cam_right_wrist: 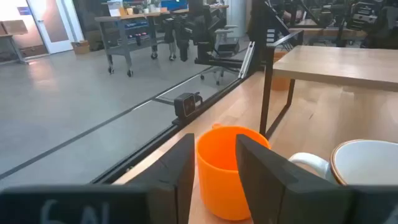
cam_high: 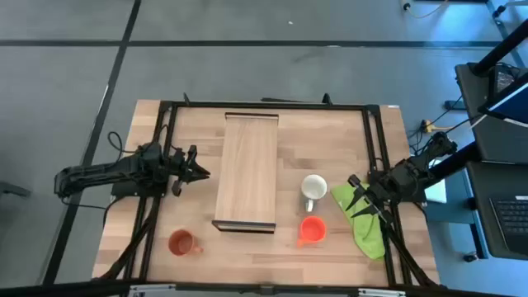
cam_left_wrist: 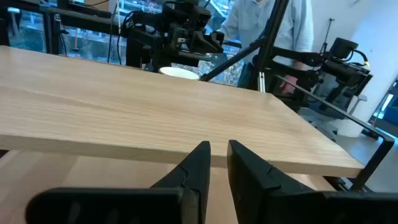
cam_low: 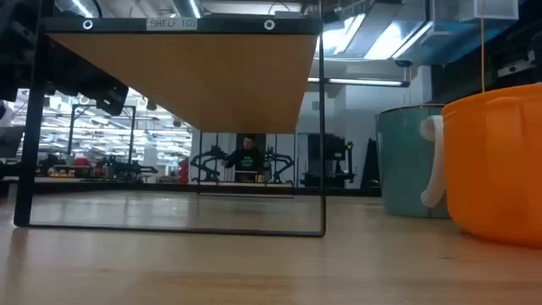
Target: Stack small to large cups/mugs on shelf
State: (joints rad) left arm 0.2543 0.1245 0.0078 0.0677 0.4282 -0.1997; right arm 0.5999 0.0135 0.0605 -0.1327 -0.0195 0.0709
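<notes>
The light-wood shelf [cam_high: 247, 169] stands raised on black legs at the table's middle; it also shows in the low view [cam_low: 186, 68]. The pale grey-green mug [cam_high: 313, 188] stands upright on the table right of the shelf. The orange-red mug [cam_high: 311, 230] stands just nearer than it. The brownish-orange mug [cam_high: 181, 242] stands at the near left. My left gripper [cam_high: 202, 173] hovers beside the shelf's left edge [cam_left_wrist: 155, 143], its fingers a narrow gap apart, empty. My right gripper [cam_high: 356, 195] is open and empty, right of the two mugs, facing the orange-red mug [cam_right_wrist: 230, 168].
A green cloth [cam_high: 365, 223] lies on the table under and nearer than my right gripper. A black frame [cam_high: 375, 148] runs around the tabletop. A person [cam_left_wrist: 273, 25] stands beyond the table's right side. Bare wood lies between the shelf and the near edge.
</notes>
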